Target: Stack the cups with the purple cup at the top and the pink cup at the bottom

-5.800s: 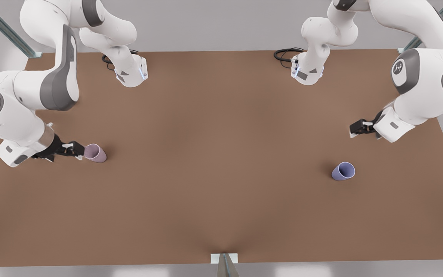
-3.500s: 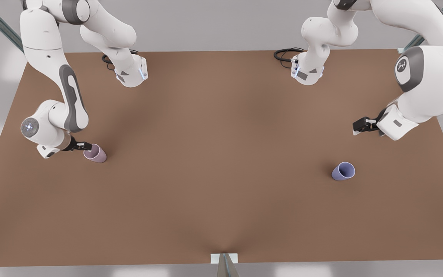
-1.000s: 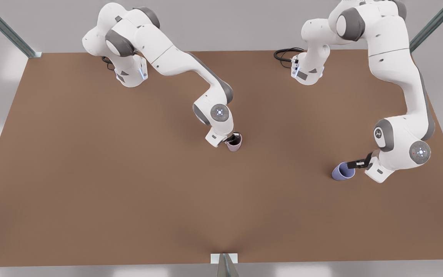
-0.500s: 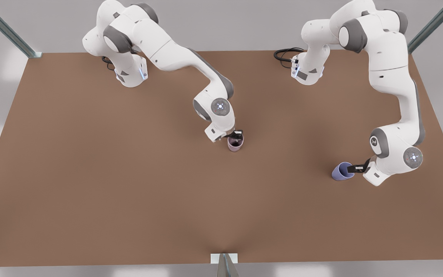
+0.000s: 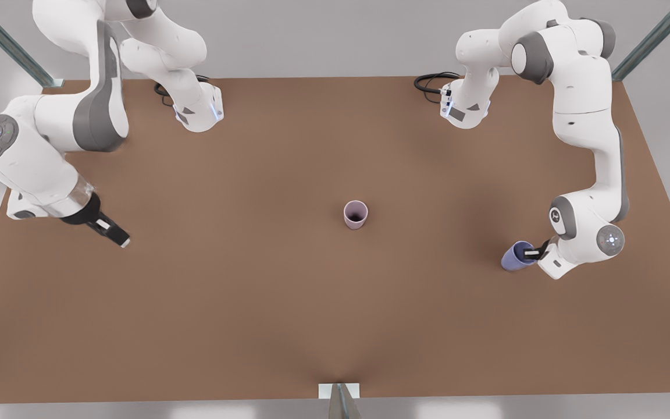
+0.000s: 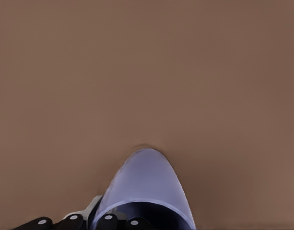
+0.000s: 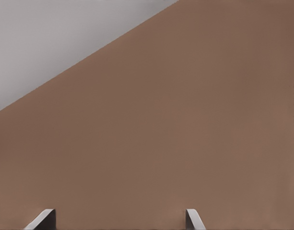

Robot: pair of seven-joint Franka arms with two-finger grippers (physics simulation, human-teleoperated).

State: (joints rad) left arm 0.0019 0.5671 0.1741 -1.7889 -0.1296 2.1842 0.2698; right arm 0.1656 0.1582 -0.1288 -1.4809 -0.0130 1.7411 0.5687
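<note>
Pink cup upright mid-tabletop. Left gripper pinching purple cup rim at front view's right; probably light, rigid. Right gripper waiting far left, fingers spread.

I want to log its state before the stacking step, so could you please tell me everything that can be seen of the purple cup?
The purple cup is small, plain, handleless and tapered, matte bluish lavender with a darker inside. It stands on the brown table toward the front view's right, far from the pink cup at the centre. The left gripper is at its rim; the left wrist view shows the cup's wall close below the camera, with dark fingers at the rim.
</note>
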